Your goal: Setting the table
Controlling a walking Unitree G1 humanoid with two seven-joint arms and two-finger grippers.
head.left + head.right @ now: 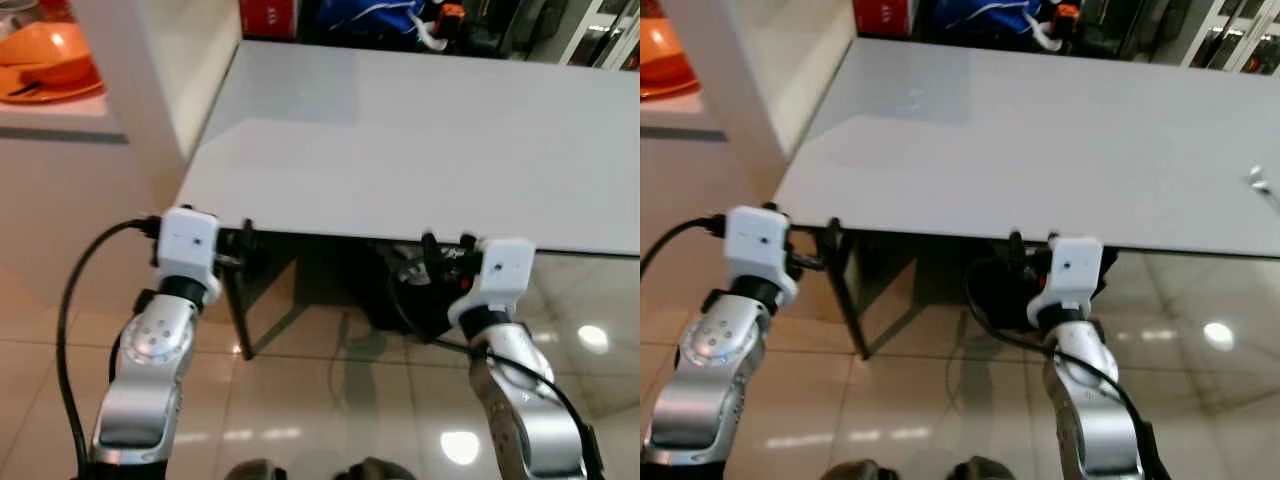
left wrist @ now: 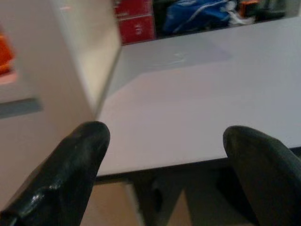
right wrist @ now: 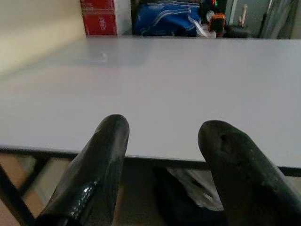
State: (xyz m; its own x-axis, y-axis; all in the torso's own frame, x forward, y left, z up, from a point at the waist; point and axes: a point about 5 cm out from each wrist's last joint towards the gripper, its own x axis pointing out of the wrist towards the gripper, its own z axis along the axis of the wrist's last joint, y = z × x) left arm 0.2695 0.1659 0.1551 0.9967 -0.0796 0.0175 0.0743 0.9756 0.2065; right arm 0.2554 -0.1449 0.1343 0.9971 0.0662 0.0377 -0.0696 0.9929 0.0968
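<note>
White table (image 1: 420,140) just ahead of both spread tools (image 3: 162,150)

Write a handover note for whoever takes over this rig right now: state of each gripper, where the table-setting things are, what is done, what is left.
Left gripper: fingers open, holding nothing, just short of the white table's near edge.
Right gripper: fingers open, holding nothing, also at the near edge.
Things: orange dishes sit on the counter to the robot's left. A small pale item lies on the table's far right; too small to identify.
Done: no dishes laid on the table yet.
Left: likely fetch the dishes and lay them out.
</note>
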